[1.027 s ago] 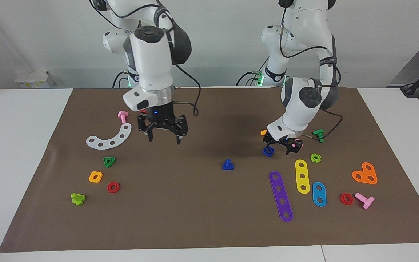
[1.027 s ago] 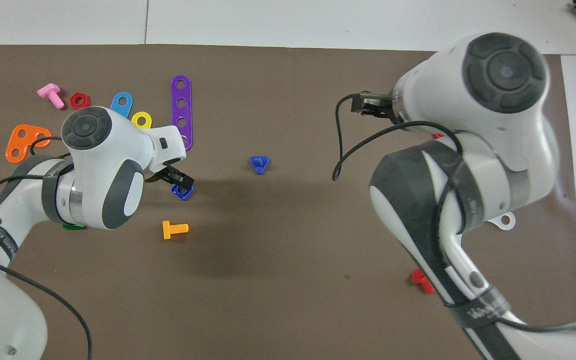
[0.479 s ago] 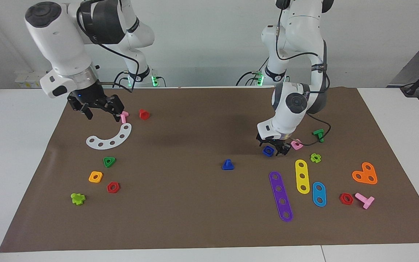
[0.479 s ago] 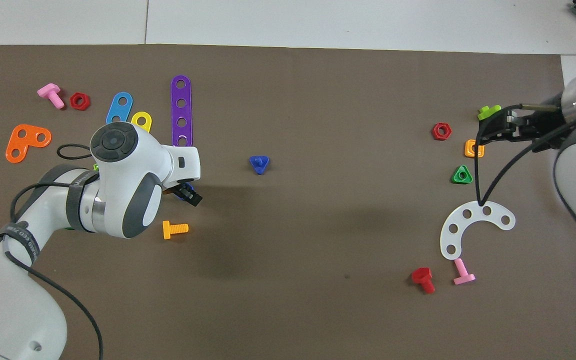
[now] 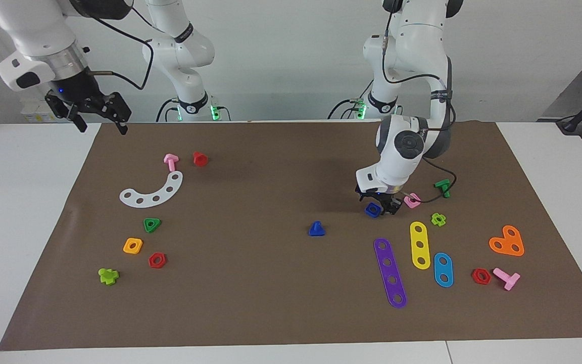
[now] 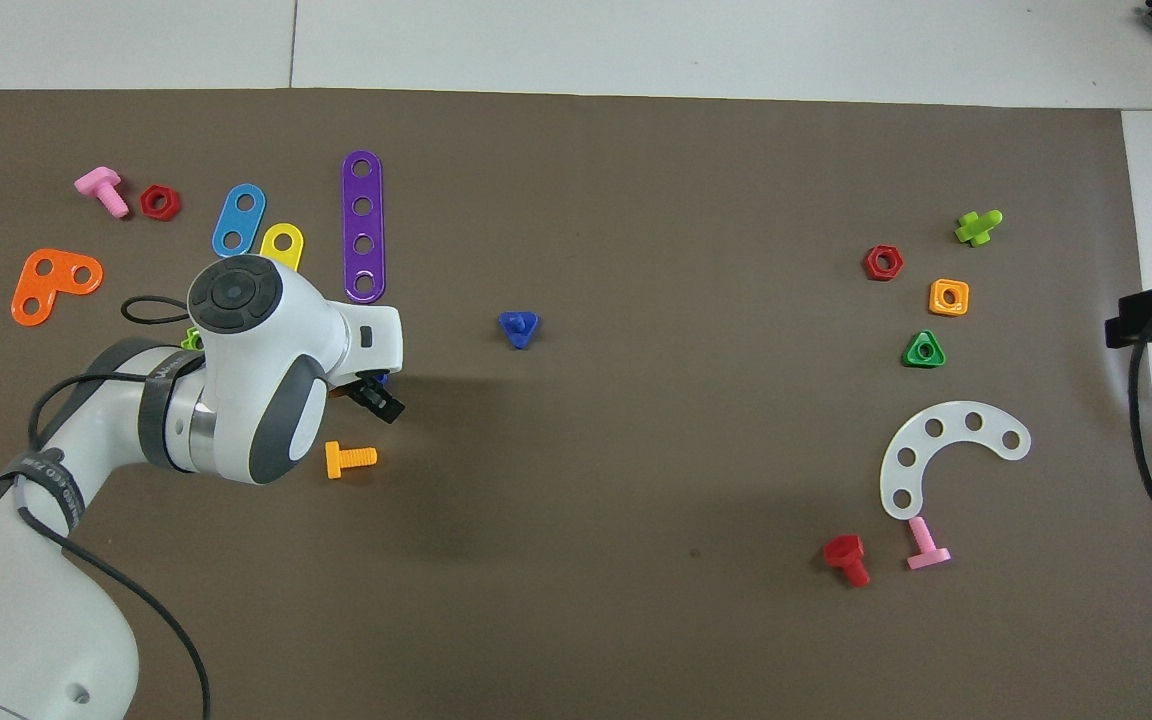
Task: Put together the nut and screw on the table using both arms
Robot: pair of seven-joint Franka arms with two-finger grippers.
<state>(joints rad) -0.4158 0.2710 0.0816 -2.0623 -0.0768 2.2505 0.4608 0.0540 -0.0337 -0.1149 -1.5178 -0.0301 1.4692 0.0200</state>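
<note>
R gripper (image 5: 99, 124) hangs open, empty, over table's (image 5: 28, 202) edge. L gripper (image 5: 381, 206) down at blue nut (image 5: 372, 210), pink nut (image 5: 412, 200) beside; grip can't be told. Farther out: screw (image 5: 316, 229) mid-sheet, purple strip (image 5: 390, 272).

I see two glossy white jointed arms with dark grey rounded joint caps and grey bands at the elbows; thin black cables loop loosely along each; the left end effector (image 5: 381, 206) is black and compact under a white wrist block; the right end effector (image 5: 100, 123) is black too, below a silver collar; green lights glow at both bases.
</note>
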